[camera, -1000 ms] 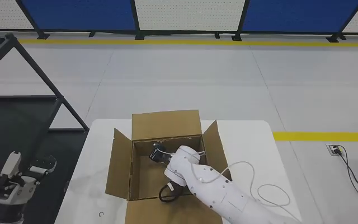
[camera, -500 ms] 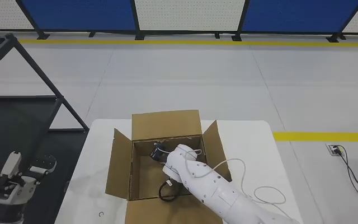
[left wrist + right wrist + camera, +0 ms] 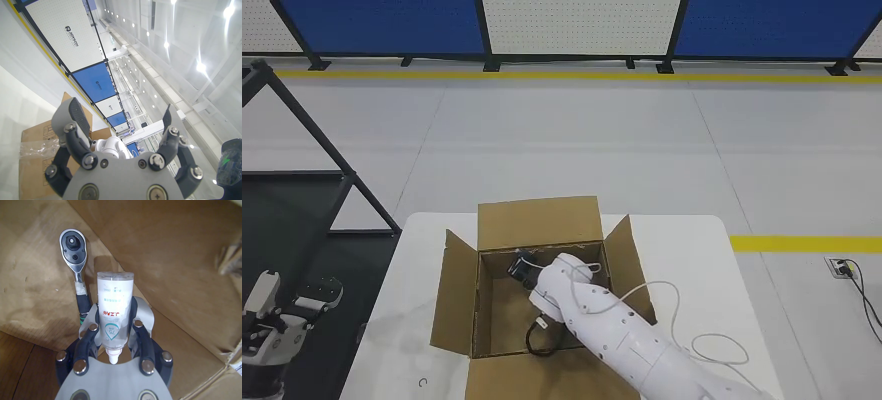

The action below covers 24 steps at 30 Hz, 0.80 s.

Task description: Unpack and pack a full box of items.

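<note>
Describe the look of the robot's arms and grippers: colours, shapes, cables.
The right arm is white with rounded segments, with a thin white cable looping beside it. The left gripper and right gripper each have a grey metal base plate, black links with silver screws, and two pale grey fingers. The left one's pads are black and textured.

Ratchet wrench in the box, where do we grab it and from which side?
Take the ratchet wrench by its black handle, jaws across the narrow shaft, coming down from above: it seems to lie flat on the box floor. The right gripper holds a bottle.
</note>
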Motion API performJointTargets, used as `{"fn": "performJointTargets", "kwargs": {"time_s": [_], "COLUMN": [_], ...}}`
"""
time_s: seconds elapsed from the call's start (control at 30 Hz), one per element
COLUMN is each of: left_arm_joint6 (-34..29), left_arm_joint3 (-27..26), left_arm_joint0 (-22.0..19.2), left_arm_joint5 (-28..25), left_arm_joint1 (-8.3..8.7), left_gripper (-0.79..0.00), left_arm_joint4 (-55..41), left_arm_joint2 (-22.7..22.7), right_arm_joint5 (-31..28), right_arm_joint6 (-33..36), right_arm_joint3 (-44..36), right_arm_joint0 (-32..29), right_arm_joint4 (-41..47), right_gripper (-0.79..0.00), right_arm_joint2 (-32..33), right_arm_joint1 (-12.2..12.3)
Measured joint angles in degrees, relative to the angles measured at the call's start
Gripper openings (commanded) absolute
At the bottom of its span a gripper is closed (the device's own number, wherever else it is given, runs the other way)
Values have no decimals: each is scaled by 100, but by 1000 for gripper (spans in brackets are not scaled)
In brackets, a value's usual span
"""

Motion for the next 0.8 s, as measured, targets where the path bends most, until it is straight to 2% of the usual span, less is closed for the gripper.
{"fn": "performJointTargets", "kwargs": {"time_s": [0.37, 0.57, 0.6, 0.7, 0.8], "left_arm_joint6": [0, 0, 0, 0, 0], "left_arm_joint3": [0, 0, 0, 0, 0], "left_arm_joint0": [0, 0, 0, 0, 0], "left_arm_joint5": [0, 0, 0, 0, 0], "left_arm_joint1": [0, 0, 0, 0, 0], "left_gripper": [0, 0, 0, 0, 0], "left_arm_joint4": [0, 0, 0, 0, 0], "left_arm_joint2": [0, 0, 0, 0, 0], "right_arm_joint5": [28, -2, -37, -209, -456], "right_arm_joint6": [266, 415, 442, 636, 841], "right_arm_joint3": [-600, -1187, -1398, -2133, -3226], "right_arm_joint0": [-283, -502, -561, -769, -1107], "right_arm_joint4": [-319, -462, -457, -478, -435], "right_gripper": [-428, -403, -369, -157, -37], "right_arm_joint2": [414, 738, 844, 1143, 1547], "right_arm_joint1": [197, 337, 377, 504, 659]}}
